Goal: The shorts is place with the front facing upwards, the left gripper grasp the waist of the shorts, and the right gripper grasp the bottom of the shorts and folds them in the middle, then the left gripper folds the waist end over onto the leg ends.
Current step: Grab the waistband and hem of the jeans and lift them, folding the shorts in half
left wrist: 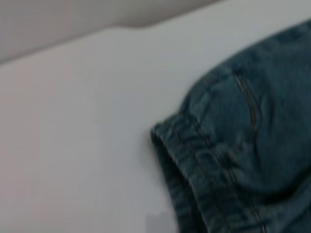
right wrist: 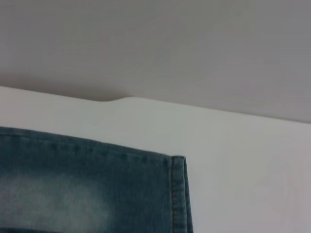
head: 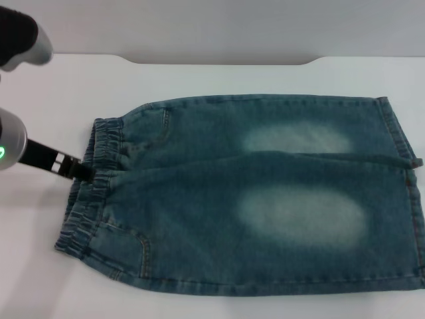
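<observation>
The blue denim shorts [head: 265, 199] lie flat on the white table, front up, with two pale faded patches. The gathered waist of the shorts [head: 93, 186] points left and the straight leg hems [head: 413, 199] point right. My left gripper [head: 78, 169], a black claw on the arm with the green light, sits at the middle of the waistband's outer edge. The left wrist view shows the waistband corner [left wrist: 189, 160] and a pocket seam [left wrist: 248, 104]. In the right wrist view, the far hem corner [right wrist: 179, 189] lies flat. The right gripper is out of view.
The white table [head: 232, 76] runs beyond the shorts on the far side and to the left. Its far edge has a shallow cut-out [head: 226, 62]. A dark arm part [head: 20, 36] hangs at the top left corner.
</observation>
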